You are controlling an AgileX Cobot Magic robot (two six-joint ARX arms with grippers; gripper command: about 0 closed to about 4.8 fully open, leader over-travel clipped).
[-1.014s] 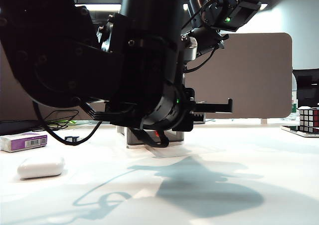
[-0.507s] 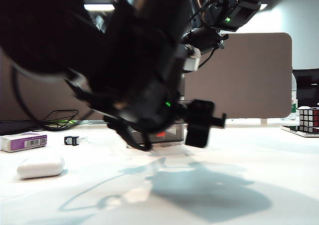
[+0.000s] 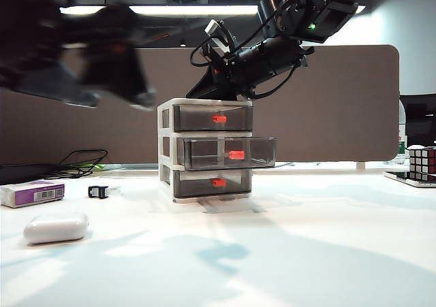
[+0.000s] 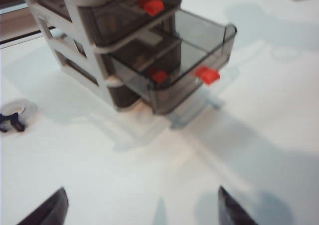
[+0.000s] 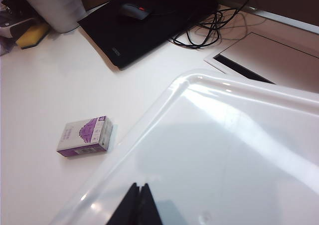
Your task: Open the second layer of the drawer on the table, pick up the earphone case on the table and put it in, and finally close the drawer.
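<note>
The drawer (image 3: 206,150) stands mid-table, a white frame with three smoky grey trays and red handles. Its second layer (image 3: 231,153) is pulled out toward the right; in the left wrist view this open tray (image 4: 185,65) looks empty. The white earphone case (image 3: 56,227) lies on the table (image 3: 306,246) at the front left. My left gripper (image 4: 139,212) hangs open above bare table in front of the drawer, holding nothing; its arm (image 3: 95,58) is a blur at the upper left. My right gripper (image 5: 138,205) is shut, tips on the drawer's white top (image 5: 224,150).
A white-and-purple box (image 3: 32,193) and a small black clip (image 3: 98,191) lie behind the earphone case. A Rubik's cube (image 3: 422,163) sits at the far right. Cables (image 3: 82,163), a black mat (image 5: 149,20) with a mouse (image 5: 135,10) and a brown partition lie behind the drawer.
My left arm has swung up and to the left, away from the drawer front, and its jaws have opened. The drawer now shows with its middle tray out. The right arm has stayed put.
</note>
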